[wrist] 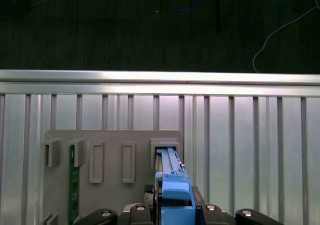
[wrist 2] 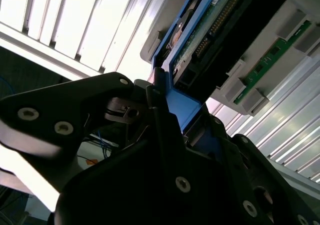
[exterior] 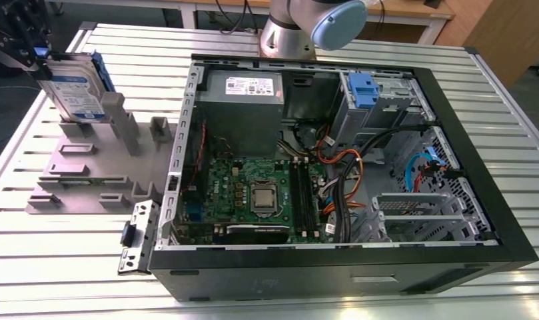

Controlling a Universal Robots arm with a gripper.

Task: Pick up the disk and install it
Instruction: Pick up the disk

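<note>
Your fingers (exterior: 20,48) grip the disk (exterior: 77,93), upright in the grey holder (exterior: 84,168) on the slatted table (exterior: 64,267) beside dark floor (wrist: 100,25).

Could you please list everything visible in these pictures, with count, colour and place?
disk: one, silver in a blue carrier, upright at the holder's slot, exterior view's left
holder: one, grey, on the table beside the case
circuit board: one, green, in another holder slot
computer case: one, black, open, mid-table
motherboard: one, green, inside the case
power supply: one, grey, in the case's far corner
drive carrier: one, blue, in the case's bay
cables: several, orange, blue, black, inside the case
table: one, silver, slatted
arm: one, grey and blue, behind the case
gripper: one, black, clamped on the disk's top
</note>
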